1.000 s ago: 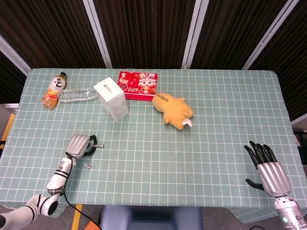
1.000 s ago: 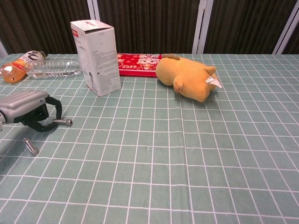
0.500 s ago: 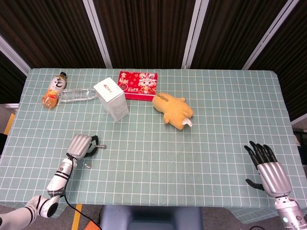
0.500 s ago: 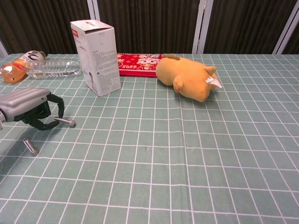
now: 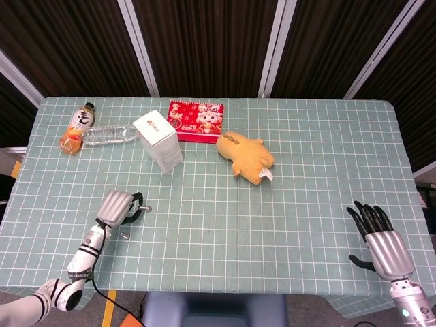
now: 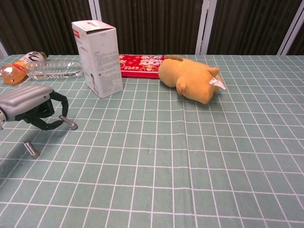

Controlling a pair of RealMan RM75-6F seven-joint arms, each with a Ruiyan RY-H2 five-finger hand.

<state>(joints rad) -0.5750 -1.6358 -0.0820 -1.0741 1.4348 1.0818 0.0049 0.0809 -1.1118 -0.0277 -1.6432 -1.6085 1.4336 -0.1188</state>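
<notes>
My left hand hangs low over the near left of the table, fingers curled down. It pinches one end of a small metal bolt, which sticks out to the right and tilts slightly. A second bolt lies loose on the cloth just in front of that hand. My right hand hovers at the near right edge in the head view, fingers spread, holding nothing. The chest view does not show it.
A white carton stands upright at the back left, with an orange drink bottle and a clear bottle lying beside it. A red printed box and a yellow plush toy lie behind the centre. Green checked cloth covers the table.
My left hand has shifted slightly to the right and up, its fingers still holding the bolt, which now tilts instead of lying flat. The right hand has not moved.
</notes>
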